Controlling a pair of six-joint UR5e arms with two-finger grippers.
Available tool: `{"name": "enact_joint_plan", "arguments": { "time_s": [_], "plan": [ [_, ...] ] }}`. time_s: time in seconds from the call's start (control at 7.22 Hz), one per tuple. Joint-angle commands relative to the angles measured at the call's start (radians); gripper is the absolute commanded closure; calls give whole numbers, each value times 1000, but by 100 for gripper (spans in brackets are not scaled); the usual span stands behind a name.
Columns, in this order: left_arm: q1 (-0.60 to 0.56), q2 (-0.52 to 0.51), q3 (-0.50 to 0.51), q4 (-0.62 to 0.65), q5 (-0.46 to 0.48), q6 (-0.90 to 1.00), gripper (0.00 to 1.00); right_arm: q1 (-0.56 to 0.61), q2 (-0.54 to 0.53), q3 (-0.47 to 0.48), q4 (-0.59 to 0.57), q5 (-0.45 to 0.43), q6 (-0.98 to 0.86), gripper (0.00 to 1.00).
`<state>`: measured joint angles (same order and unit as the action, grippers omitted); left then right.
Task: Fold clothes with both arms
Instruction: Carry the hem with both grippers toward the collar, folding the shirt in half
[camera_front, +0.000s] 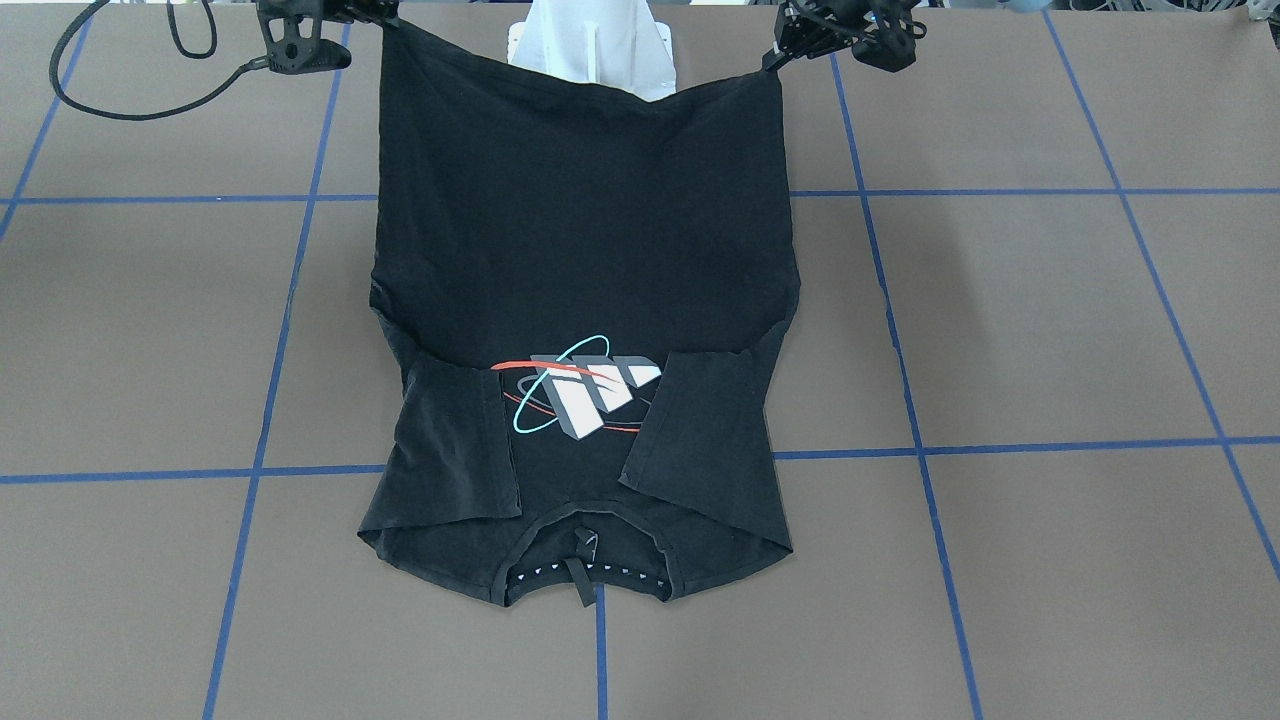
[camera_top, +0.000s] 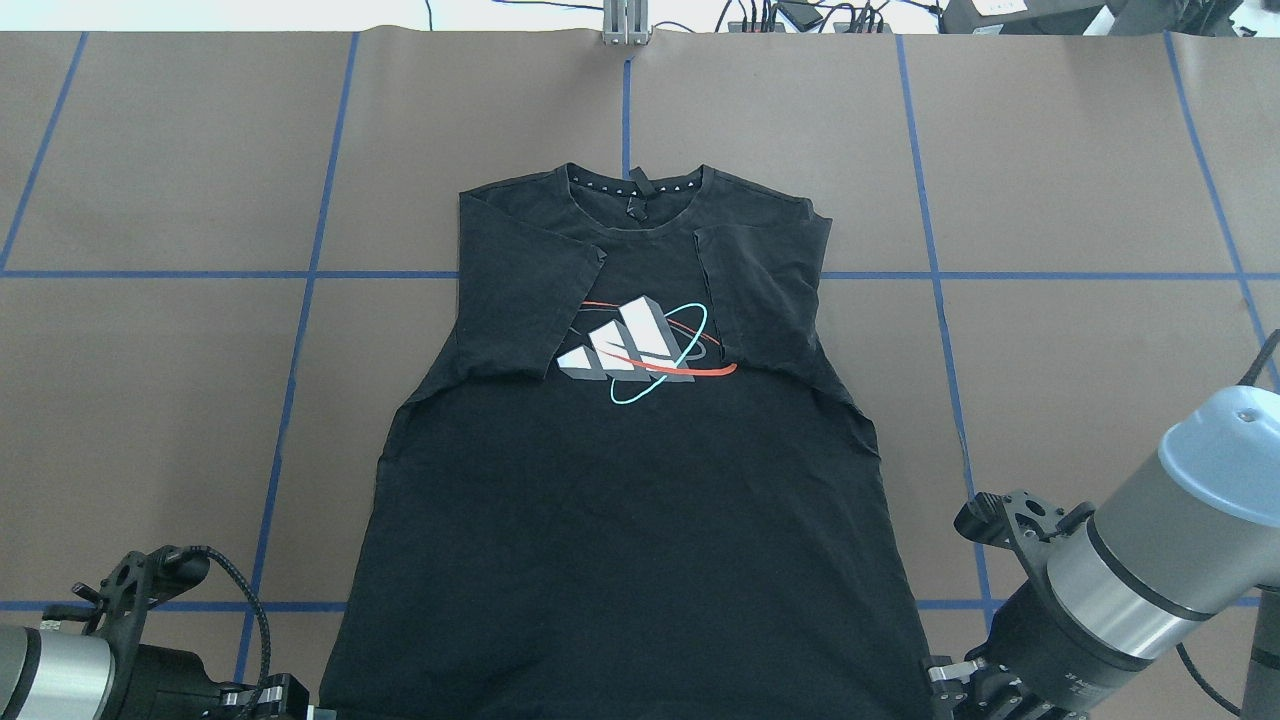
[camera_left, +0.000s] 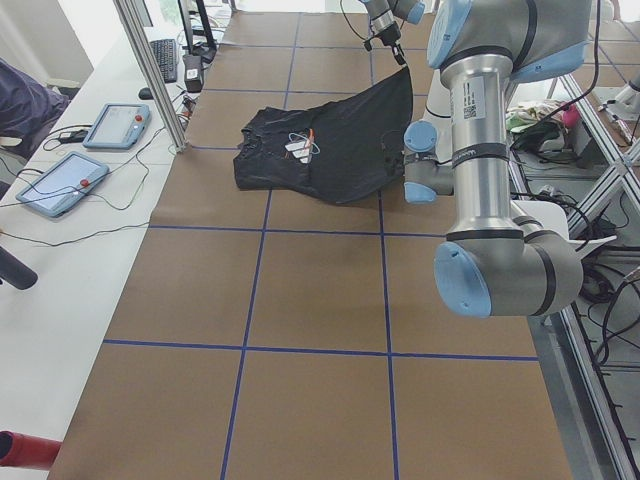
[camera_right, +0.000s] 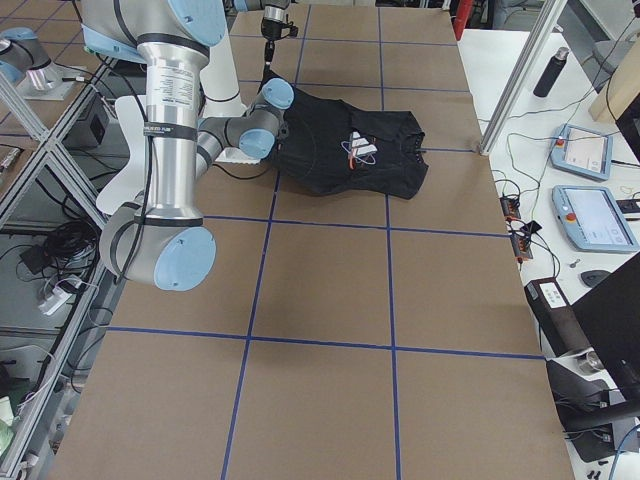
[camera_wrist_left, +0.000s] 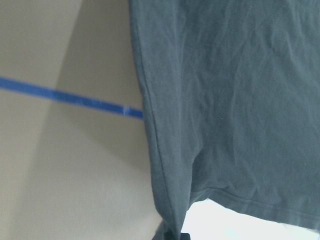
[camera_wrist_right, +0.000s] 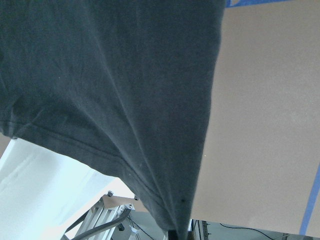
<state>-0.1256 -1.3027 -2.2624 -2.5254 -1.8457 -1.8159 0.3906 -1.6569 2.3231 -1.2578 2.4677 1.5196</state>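
I hold the black T-shirt (camera_front: 580, 230) by its hem, one bottom corner in each gripper. My left gripper (camera_front: 778, 60) is clamped on the corner at my left side and my right gripper (camera_front: 388, 22) on the other. In both wrist views the hem edges run down to a point that ends pinched between my fingertips at the bottom of the picture. The two corners hang above the table (camera_front: 1050, 320), close on either side of my white pedestal (camera_front: 590, 40), and the hem sags a little between them.

The shirt is logo side up. Its collar (camera_front: 585, 580) end lies flat on the table, on the side far from me. From about the chest the cloth slopes up off the surface toward my grippers, and the two side views show that rise plainly. Both short sleeves are folded in over the front: the sleeve on my left (camera_top: 520, 300) and the sleeve on my right (camera_top: 765, 300) each reach an edge of the grey block logo (camera_top: 625, 345), whose red-orange and teal rings show between them.

The flat part of the shirt lies across one of the blue tape lines (camera_top: 180, 273) on the brown surface. In the overhead view my left arm (camera_top: 60, 670) and right arm (camera_top: 1150, 560) come in low at the near corners — each gripper sits at the very bottom edge, beside the raised cloth
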Motion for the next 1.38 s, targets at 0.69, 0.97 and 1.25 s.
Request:
{"name": "enact_joint_plan", "arguments": {
  "time_s": [0.69,0.97,1.25],
  "plan": [
    [-468,-248,130,4,-203,18,100,403,81,-130,2,-9,-184,100],
    [-656,-277,254,4,-312,183,100,490,210,-310,0,2,-217,100],
    [-698,-401,439,-12,-308,207,100,562,307,-465,0,0,-261,100]
  ]
}}
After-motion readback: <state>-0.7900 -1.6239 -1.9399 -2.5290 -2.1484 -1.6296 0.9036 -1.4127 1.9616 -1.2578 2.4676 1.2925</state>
